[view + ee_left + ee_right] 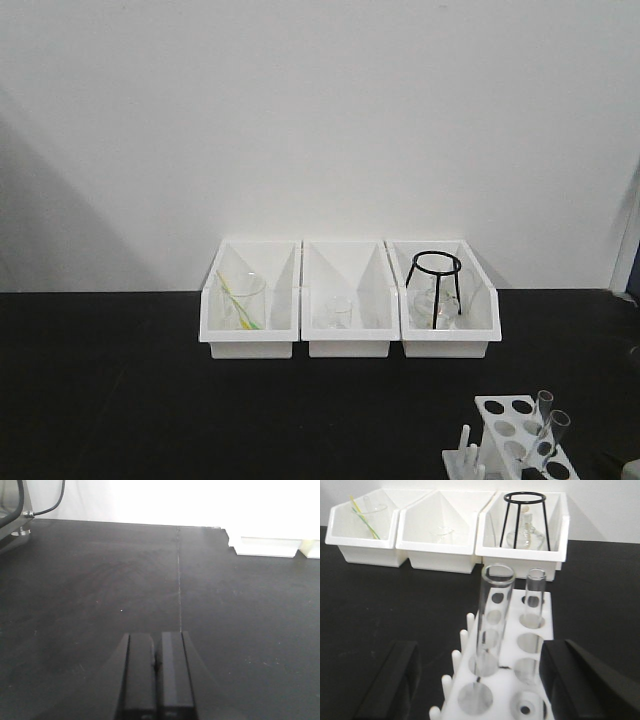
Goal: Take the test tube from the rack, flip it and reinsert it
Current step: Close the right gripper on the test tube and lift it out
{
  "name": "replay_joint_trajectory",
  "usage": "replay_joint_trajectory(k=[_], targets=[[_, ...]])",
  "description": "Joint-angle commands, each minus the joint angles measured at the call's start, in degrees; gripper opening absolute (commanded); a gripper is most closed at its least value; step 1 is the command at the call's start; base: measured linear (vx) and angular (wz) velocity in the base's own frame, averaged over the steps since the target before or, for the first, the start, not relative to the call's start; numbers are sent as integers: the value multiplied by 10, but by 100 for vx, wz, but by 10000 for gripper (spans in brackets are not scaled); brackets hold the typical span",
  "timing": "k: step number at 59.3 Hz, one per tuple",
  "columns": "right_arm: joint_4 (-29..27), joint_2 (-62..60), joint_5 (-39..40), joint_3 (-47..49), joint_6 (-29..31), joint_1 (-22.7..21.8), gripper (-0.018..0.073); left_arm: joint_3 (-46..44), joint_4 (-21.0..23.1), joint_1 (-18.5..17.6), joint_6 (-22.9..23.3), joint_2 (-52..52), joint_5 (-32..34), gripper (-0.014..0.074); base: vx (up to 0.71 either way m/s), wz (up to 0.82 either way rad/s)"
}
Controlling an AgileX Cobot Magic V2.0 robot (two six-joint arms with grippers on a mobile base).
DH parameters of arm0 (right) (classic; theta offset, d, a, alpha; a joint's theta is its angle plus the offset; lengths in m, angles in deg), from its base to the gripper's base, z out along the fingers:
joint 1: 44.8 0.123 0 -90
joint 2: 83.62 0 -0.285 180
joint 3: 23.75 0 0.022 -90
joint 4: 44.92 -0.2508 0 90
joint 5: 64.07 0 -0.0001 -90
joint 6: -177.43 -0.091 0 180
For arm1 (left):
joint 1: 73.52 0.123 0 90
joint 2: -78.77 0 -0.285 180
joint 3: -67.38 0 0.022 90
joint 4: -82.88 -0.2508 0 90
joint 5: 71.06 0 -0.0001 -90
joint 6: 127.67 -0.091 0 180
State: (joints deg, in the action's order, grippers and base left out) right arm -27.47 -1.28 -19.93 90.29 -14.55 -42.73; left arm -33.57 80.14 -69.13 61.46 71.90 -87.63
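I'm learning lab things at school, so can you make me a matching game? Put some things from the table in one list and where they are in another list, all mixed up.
Things:
1. black wire stand
2. beaker with yellow and green sticks
3. narrower test tube
4. small beaker

Places:
A. in the middle bin
B. standing in the white rack
C. in the left bin
D. in the right bin

Right pairs: 1-D, 2-C, 3-B, 4-A.
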Motion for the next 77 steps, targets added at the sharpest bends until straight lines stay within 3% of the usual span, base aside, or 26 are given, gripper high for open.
replay_joint_trajectory(k=[1, 15, 30, 37, 54, 64, 77], targets=[[-9, 32, 121, 18, 4, -2, 547, 0, 3, -4, 0, 7, 49, -6, 0, 0], [-23, 128, 226, 39, 21, -2, 547, 0, 3, -4, 0, 7, 49, -6, 0, 0], [-9, 181, 225, 86, 6, -2, 540, 0, 3, -4, 0, 7, 49, -6, 0, 0], [-6, 192, 227, 86, 6, -2, 475, 0, 3, -4, 0, 7, 49, -6, 0, 0], [-3, 198, 257, 86, 22, -2, 201, 0, 3, -4, 0, 7, 49, -6, 0, 0], [-2, 198, 259, 86, 22, -2, 134, 0, 3, -4, 0, 7, 49, -6, 0, 0], [1, 163, 239, 86, 21, -2, 127, 0, 3, -4, 0, 7, 49, -6, 0, 0]])
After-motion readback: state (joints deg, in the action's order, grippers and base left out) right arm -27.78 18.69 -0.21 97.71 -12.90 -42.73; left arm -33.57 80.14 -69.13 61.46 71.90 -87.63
